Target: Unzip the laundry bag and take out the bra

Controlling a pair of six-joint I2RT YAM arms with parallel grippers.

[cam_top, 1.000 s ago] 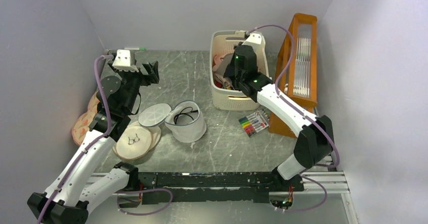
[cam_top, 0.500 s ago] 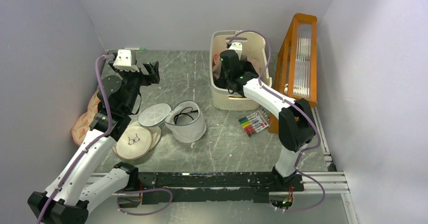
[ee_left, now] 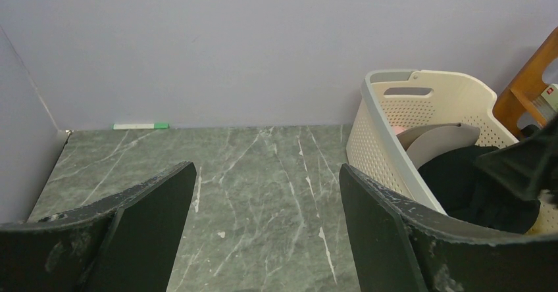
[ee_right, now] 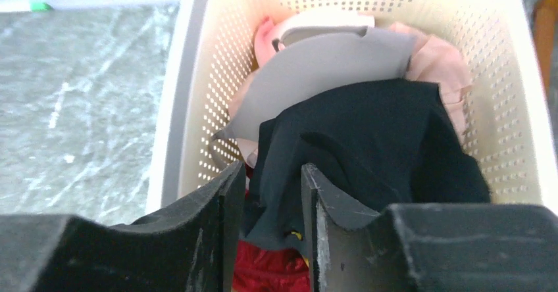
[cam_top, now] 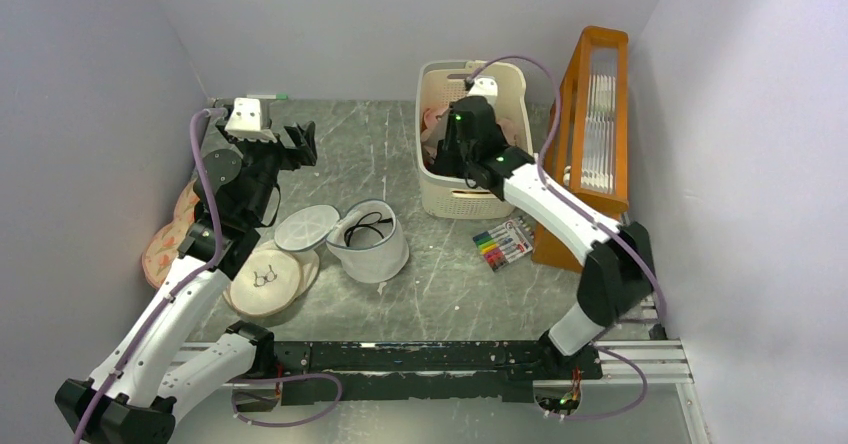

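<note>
The laundry bag [cam_top: 372, 246] stands open in the middle of the table, with thin black loops inside it. Its round lid [cam_top: 305, 227] lies flat to its left. My right gripper [ee_right: 271, 168] hangs over the cream basket [ee_right: 181, 75], its fingers opening at a fold of the black bra [ee_right: 368, 141]. The bra is draped over the other clothes in the basket. In the top view the right gripper [cam_top: 447, 156] is over the basket's left half. My left gripper [ee_left: 266, 173] is open and empty, held high at the back left [cam_top: 300, 142].
The basket [cam_top: 450, 202] also holds grey, pink and red garments. An orange wooden rack [cam_top: 598, 114] stands to its right, with coloured markers [cam_top: 503, 244] in front. Cream round pads [cam_top: 268, 279] and pink patterned pads [cam_top: 165, 239] lie on the left.
My right gripper swung left and lower over the basket, then shifted slightly back to the right. The left arm and the laundry bag have not moved.
</note>
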